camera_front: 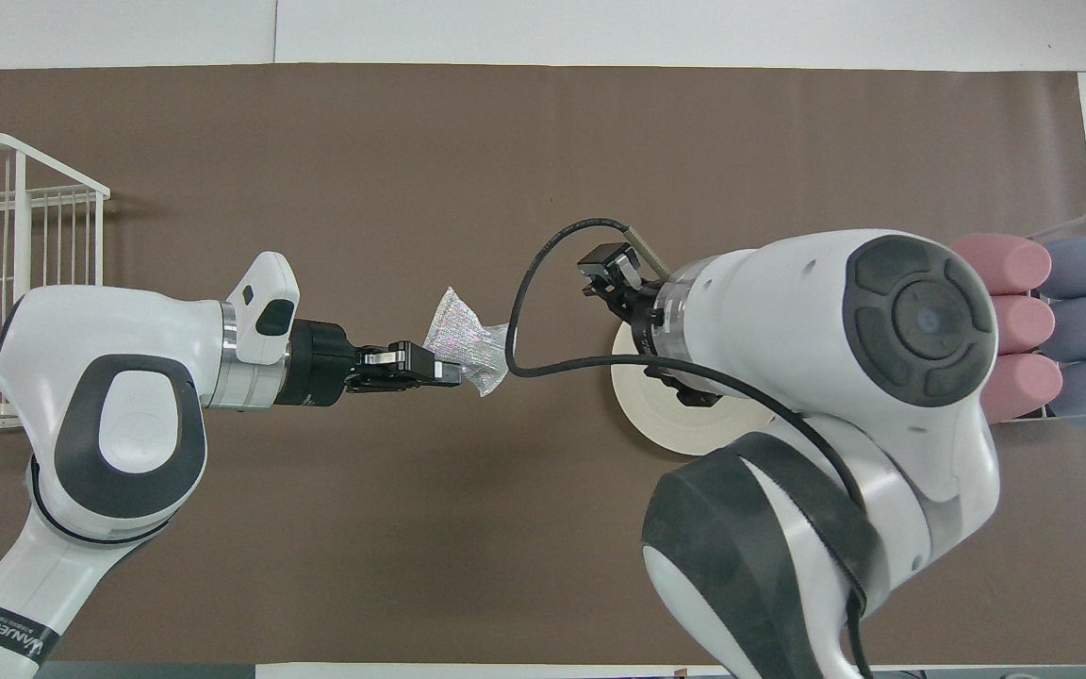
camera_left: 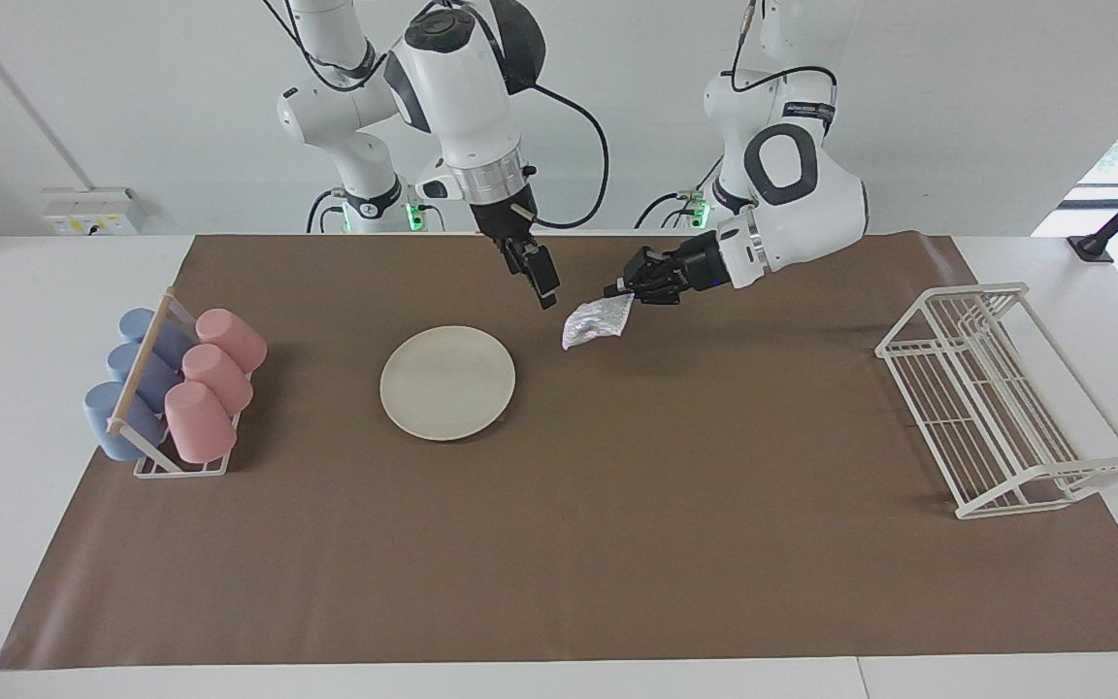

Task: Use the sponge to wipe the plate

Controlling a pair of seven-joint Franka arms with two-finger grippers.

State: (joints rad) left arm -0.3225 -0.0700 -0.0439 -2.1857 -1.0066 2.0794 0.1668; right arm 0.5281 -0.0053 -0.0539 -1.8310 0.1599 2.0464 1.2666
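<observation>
The silvery wrinkly sponge [camera_left: 596,322] hangs from my left gripper [camera_left: 620,291], which is shut on its upper corner, in the air over the mat beside the plate. In the overhead view the sponge [camera_front: 464,341] fans out from the left gripper [camera_front: 453,375]. The cream-white plate [camera_left: 447,382] lies flat on the brown mat; from overhead the right arm covers part of the plate [camera_front: 637,424]. My right gripper [camera_left: 538,280] is open and holds nothing, raised over the mat just by the plate's rim, apart from the sponge. It also shows from overhead, the right gripper [camera_front: 607,272].
A rack of pink and blue cups [camera_left: 176,383] stands at the right arm's end of the mat, and a white wire dish rack [camera_left: 1001,398] at the left arm's end. From overhead: cup rack [camera_front: 1043,325], dish rack [camera_front: 15,283].
</observation>
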